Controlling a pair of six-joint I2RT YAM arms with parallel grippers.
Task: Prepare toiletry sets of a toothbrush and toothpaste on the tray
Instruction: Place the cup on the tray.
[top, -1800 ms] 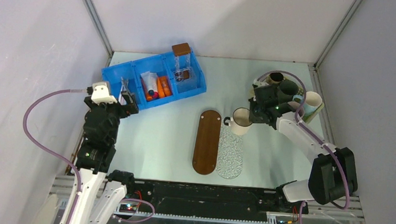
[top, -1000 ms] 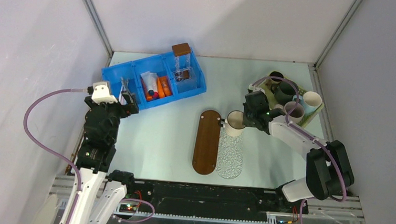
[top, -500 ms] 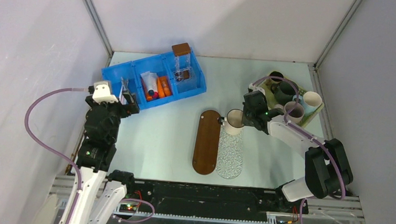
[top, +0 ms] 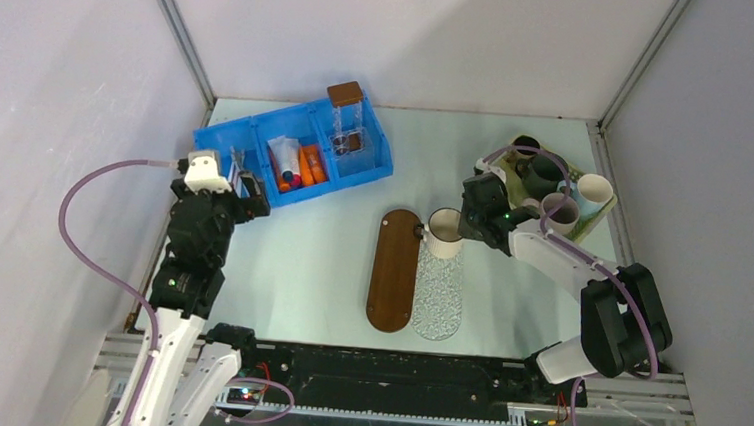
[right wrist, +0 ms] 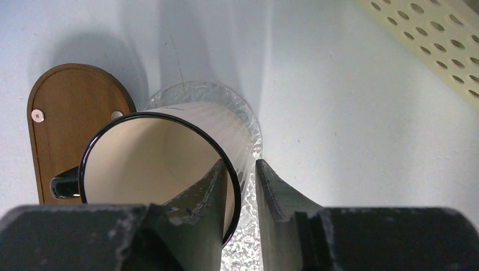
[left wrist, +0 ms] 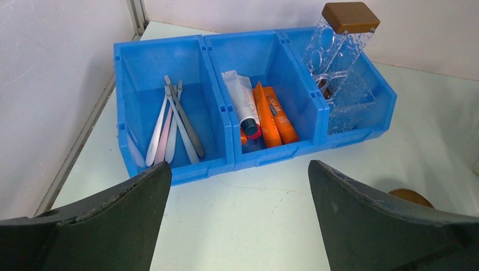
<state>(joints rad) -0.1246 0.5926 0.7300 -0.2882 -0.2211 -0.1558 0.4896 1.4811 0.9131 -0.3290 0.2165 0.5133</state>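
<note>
While the left gripper hangs wide open just in front of a blue bin at the far left of the pale worktop, nothing is held between its fingers. The bin has three compartments side by side. In its left compartment lie the toothbrushes, thin grey-silver and pale pink ones bunched together. In its middle compartment lies the toothpaste: orange tubes and two white tubes, touching each other. In its right compartment a clear box with a brown lid stands tilted. Well to the right of the bin, a wooden oval lid lies flat on the worktop, with a clear tray of textured glass touching its right side. A cream mug with a dark rim stands on the end of that tray nearest the bin's row. The right gripper straddles the mug's wall, one finger inside and one outside, its jaws narrow and the outer finger just off the wall. Farther from the bin, more mugs sit grouped on a perforated rack.
</note>
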